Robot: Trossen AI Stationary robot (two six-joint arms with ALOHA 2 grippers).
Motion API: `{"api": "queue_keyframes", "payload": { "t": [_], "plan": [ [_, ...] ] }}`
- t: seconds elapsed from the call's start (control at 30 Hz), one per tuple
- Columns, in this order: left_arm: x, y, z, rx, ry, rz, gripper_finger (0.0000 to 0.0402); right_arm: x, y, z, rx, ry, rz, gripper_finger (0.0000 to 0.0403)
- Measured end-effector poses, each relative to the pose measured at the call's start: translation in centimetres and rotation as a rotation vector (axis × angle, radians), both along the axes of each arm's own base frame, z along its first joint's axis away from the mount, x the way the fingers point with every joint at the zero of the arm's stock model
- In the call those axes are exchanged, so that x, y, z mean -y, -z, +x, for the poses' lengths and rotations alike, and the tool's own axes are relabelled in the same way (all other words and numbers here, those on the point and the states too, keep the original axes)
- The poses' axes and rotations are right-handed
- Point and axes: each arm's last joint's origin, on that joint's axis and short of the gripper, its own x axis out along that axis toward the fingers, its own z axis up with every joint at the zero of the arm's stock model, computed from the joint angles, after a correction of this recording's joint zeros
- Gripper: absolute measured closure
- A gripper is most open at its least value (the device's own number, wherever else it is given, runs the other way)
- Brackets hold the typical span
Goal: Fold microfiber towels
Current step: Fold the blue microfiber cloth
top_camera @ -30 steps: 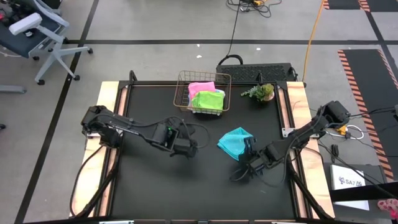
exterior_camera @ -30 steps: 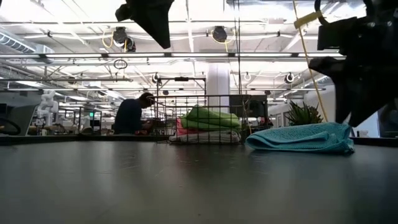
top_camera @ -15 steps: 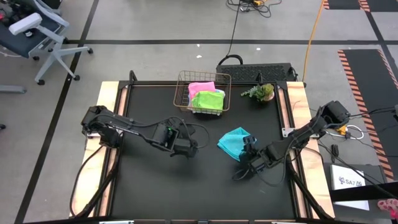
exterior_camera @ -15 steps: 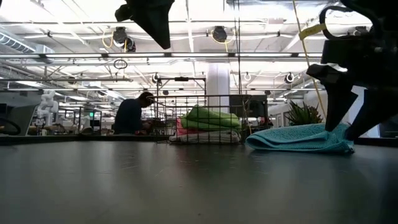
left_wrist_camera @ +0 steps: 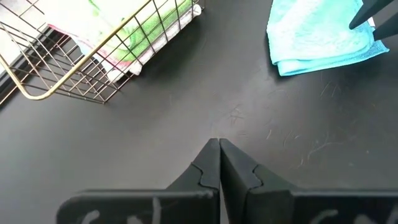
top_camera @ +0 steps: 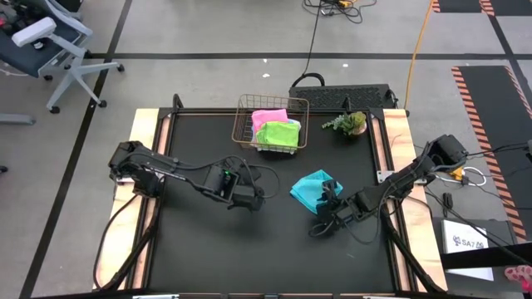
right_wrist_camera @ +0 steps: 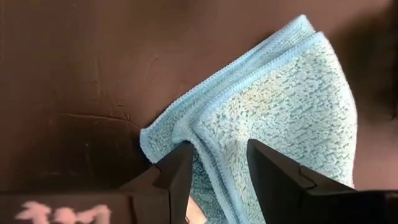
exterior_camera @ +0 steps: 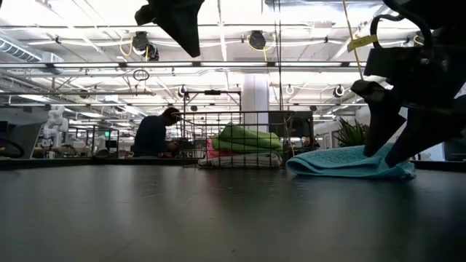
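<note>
A folded cyan microfiber towel [top_camera: 309, 188] lies flat on the black table, right of centre; it also shows in the low view [exterior_camera: 342, 161]. My right gripper [right_wrist_camera: 217, 163] stands open at the towel's near right end [exterior_camera: 389, 149], one finger on each side of a layered edge. My left gripper [left_wrist_camera: 219, 152] is shut on nothing and hangs above the bare table near its middle [top_camera: 252, 198]. A pink towel [top_camera: 268, 117] and a lime green towel [top_camera: 278, 134] lie in the copper wire basket [top_camera: 246, 124]. My right gripper comes slanting down from the table's near right side. Its open fingers [right_wrist_camera: 177, 169] stand astride the towel's layered edge [right_wrist_camera: 208, 146] near a corner. Whether the fingertips touch the cloth I cannot tell. The towel lies flat on the table.
The wire basket stands at the table's far middle, and a small green plant [top_camera: 348, 123] sits at the far right. Bare black tabletop [top_camera: 208, 241] spreads along the near side and the left. A person shows in the room beyond the table [exterior_camera: 153, 135].
My right gripper has opened, sunk toward the table and tipped further down, so its two fingers now stand over the towel's near right end. The towel has kept its place and shape.
</note>
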Motion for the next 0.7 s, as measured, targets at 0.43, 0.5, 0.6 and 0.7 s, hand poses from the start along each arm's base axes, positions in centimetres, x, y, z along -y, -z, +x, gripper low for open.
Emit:
{"api": "queue_keyframes", "payload": {
  "t": [0.43,0.5,0.6,0.7],
  "plan": [
    [0.0,0.0,0.1,0.006,-0.001,0.007,0.0394,0.0,0.0,0.1,0.030,0.054,0.010,0.0393],
    [0.0,0.0,0.1,0.010,-0.005,0.016,0.0389,0.0,-0.1,0.2,0.044,0.073,0.035,0.0395],
    [-0.1,0.0,0.1,0.012,-0.008,0.023,0.0391,-0.3,-0.5,0.5,0.079,0.087,0.099,0.0399],
    [0.0,0.0,0.1,0.012,-0.007,0.023,0.0399,-0.7,-1.3,1.0,0.103,0.070,0.174,0.0400]
  ]
}}
